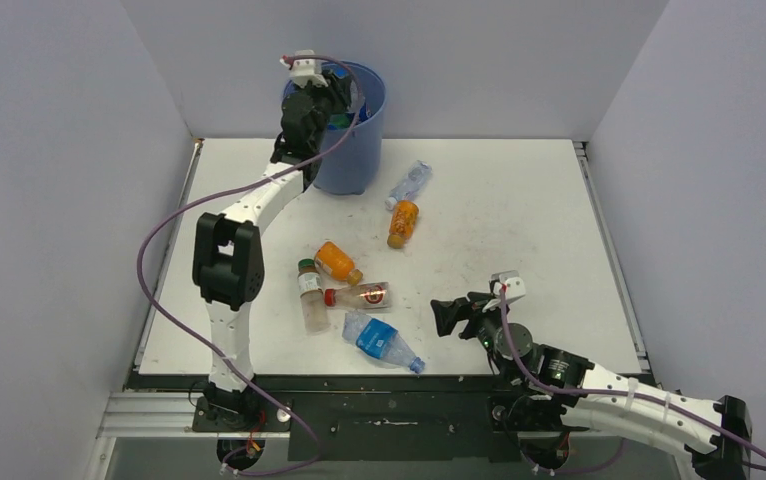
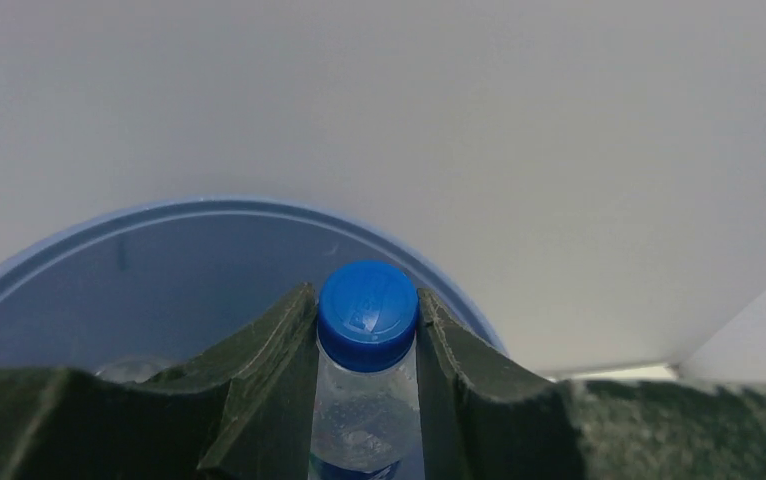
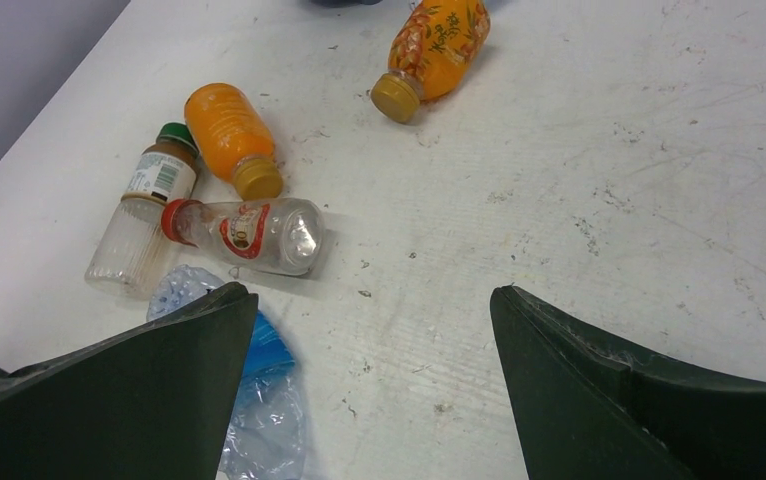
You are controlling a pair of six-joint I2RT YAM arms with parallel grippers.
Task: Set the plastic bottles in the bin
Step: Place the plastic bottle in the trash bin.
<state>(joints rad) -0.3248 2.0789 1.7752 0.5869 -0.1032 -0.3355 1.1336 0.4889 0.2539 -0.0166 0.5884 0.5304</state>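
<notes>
The blue bin (image 1: 357,135) stands at the back of the table. My left gripper (image 1: 337,98) hangs over its mouth, shut on a clear bottle with a blue cap (image 2: 367,318); the bin rim (image 2: 209,210) curves behind it. My right gripper (image 1: 449,316) is open and empty low over the table's front, right of a crumpled clear bottle with a blue label (image 1: 379,340). Several more bottles lie on the table: a red-capped one (image 1: 359,296), a green-capped one (image 1: 310,293), two orange ones (image 1: 337,262) (image 1: 403,222), and a clear one (image 1: 409,184) next to the bin.
White walls close in the table on the left, back and right. The wrist view shows the same bottles: red-capped (image 3: 249,232), green-capped (image 3: 144,208), orange (image 3: 227,135) (image 3: 437,45), crumpled blue-label (image 3: 249,390).
</notes>
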